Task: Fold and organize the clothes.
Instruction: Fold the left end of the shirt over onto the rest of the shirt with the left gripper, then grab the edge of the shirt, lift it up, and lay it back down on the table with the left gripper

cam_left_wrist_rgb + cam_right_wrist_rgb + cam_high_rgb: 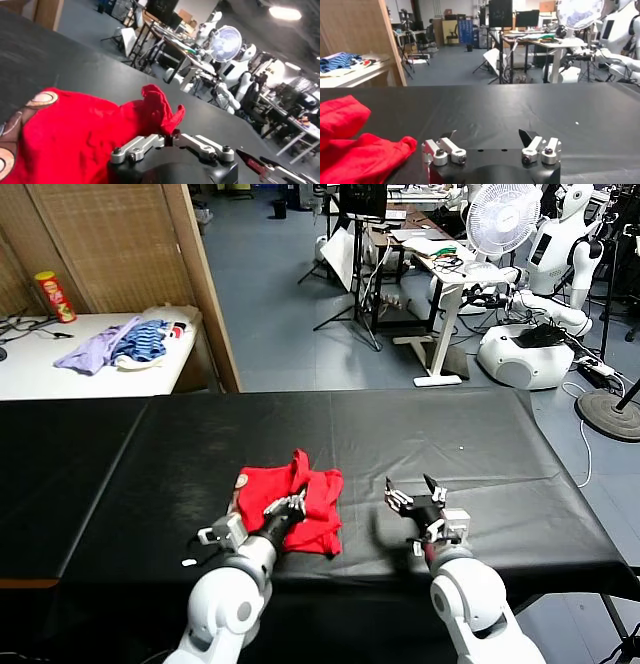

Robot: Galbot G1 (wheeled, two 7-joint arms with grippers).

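Note:
The clothes are one bright red T-shirt (312,502), lying bunched in a rough fold on the black table (450,434) near its front edge. A brown-and-white print shows at one edge of the T-shirt (85,130) in the left wrist view. My left gripper (288,506) hovers over the shirt's near side. Its jaws stand almost together, and a raised peak of red cloth is pinched at the gripper (169,135). My right gripper (414,488) hovers open over bare table just right of the shirt. Nothing is between the open gripper's (487,135) fingers, and the T-shirt (360,155) lies beside it.
A white side table (30,369) at the back left holds a heap of lilac and blue-striped garments (120,344) and a red can (55,296). Beyond the black table's far edge stand a fan (503,219), desks and other robots.

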